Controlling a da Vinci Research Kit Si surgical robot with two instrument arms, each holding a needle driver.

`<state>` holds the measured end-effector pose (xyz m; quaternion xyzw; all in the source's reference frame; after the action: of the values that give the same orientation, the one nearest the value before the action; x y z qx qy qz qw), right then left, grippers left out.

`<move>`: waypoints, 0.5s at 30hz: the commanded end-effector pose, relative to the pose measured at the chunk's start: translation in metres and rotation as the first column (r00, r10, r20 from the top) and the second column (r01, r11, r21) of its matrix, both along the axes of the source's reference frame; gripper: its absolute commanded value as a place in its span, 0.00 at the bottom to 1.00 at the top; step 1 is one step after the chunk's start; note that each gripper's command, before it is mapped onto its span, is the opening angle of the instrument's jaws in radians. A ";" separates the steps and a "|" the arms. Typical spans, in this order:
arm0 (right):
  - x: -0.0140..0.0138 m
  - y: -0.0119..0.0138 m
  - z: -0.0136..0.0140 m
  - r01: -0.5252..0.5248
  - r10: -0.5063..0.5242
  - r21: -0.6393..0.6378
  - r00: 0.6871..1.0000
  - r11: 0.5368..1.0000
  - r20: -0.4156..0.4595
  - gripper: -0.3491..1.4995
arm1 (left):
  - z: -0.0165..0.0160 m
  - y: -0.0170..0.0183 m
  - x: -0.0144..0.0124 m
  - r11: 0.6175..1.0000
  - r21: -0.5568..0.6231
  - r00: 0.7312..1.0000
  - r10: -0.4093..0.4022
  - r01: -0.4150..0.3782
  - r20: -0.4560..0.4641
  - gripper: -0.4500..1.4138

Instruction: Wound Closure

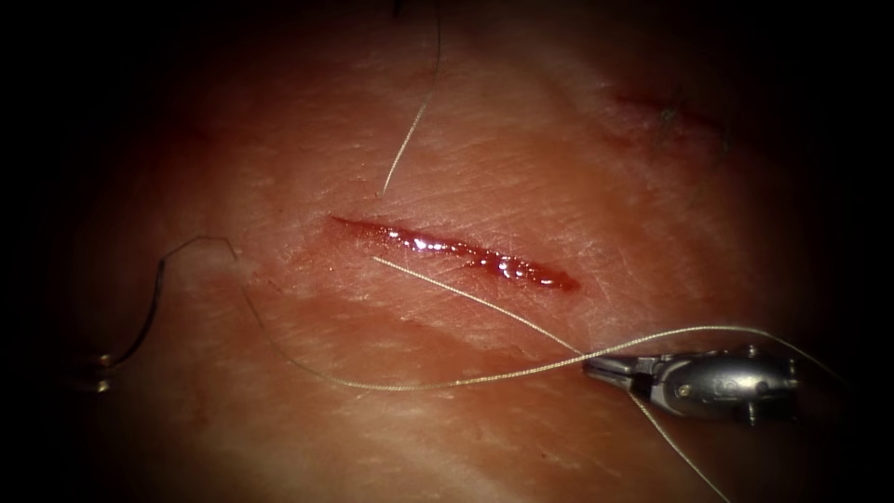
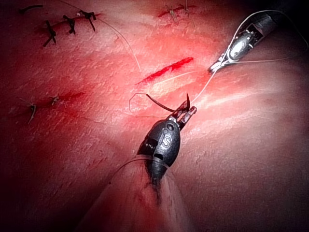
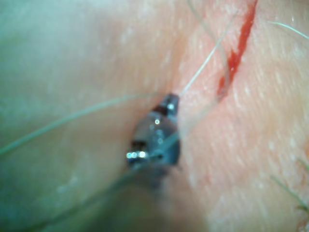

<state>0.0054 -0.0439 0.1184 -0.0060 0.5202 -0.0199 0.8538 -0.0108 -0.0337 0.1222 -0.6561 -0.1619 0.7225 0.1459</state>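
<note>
The cut [image 1: 456, 250] lies open across the tissue [image 1: 484, 168], wet with red fluid. My right tool [image 1: 596, 366] lies right of and below the cut, jaws shut on the pale thread [image 1: 419, 384]. From those jaws one strand runs up to the cut's lower edge, and another sweeps left to the needle [image 1: 154, 293]. The dark curved needle is out of the tissue, far left of the cut. In the left wrist view my left tool [image 2: 187, 112] is shut on the needle [image 2: 159, 104] near one end. In the right wrist view the right tool [image 3: 171, 101] lies beside the cut [image 3: 236, 53].
A loose thread end [image 1: 410, 140] lies on the tissue above the cut. More thread trails past the right tool's body toward the lower right [image 1: 680, 452]. Older cuts closed with dark stitches [image 2: 67, 21] lie further off, one at the upper right [image 1: 666, 112].
</note>
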 end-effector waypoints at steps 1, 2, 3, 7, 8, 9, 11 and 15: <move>-0.0007 -0.0011 0.0006 0.007 -0.007 0.002 1.000 1.000 0.007 0.00 | 0.0005 -0.0006 -0.0005 1.000 0.003 1.000 0.000 0.000 0.002 0.00; -0.0012 -0.0013 0.0005 0.006 -0.006 0.005 1.000 1.000 0.012 0.00 | 0.0004 -0.0006 -0.0005 1.000 0.004 1.000 0.002 -0.002 0.003 0.00; -0.0018 -0.0015 0.0004 0.003 -0.003 0.008 1.000 1.000 0.016 0.00 | 0.0003 -0.0007 -0.0005 1.000 0.004 1.000 0.003 -0.003 0.004 0.00; -0.0047 -0.0025 0.0000 -0.011 0.010 0.013 0.999 1.000 0.034 0.00 | 0.0001 -0.0006 -0.0005 1.000 0.005 1.000 0.006 -0.006 0.007 0.00; -0.0054 -0.0027 -0.0001 -0.017 0.017 0.012 0.999 1.000 0.039 0.00 | 0.0001 -0.0005 -0.0004 1.000 0.006 1.000 0.007 -0.007 0.008 0.00; -0.0059 -0.0030 -0.0002 -0.019 0.019 0.012 0.999 1.000 0.041 0.00 | 0.0001 -0.0005 -0.0004 1.000 0.006 1.000 0.005 -0.005 0.006 0.00; -0.0070 -0.0035 -0.0005 -0.024 0.023 0.014 0.999 1.000 0.044 0.00 | 0.0001 -0.0006 -0.0004 1.000 0.006 1.000 0.006 -0.006 0.007 0.00; -0.0085 -0.0043 -0.0011 -0.023 0.023 0.017 0.999 1.000 0.049 0.00 | -0.0001 -0.0007 -0.0004 1.000 0.006 1.000 0.010 -0.010 0.011 0.00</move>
<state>-0.0035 -0.0475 0.1166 -0.0060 0.4994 -0.0062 0.8663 -0.0107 -0.0338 0.1214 -0.6584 -0.1660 0.7200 0.1434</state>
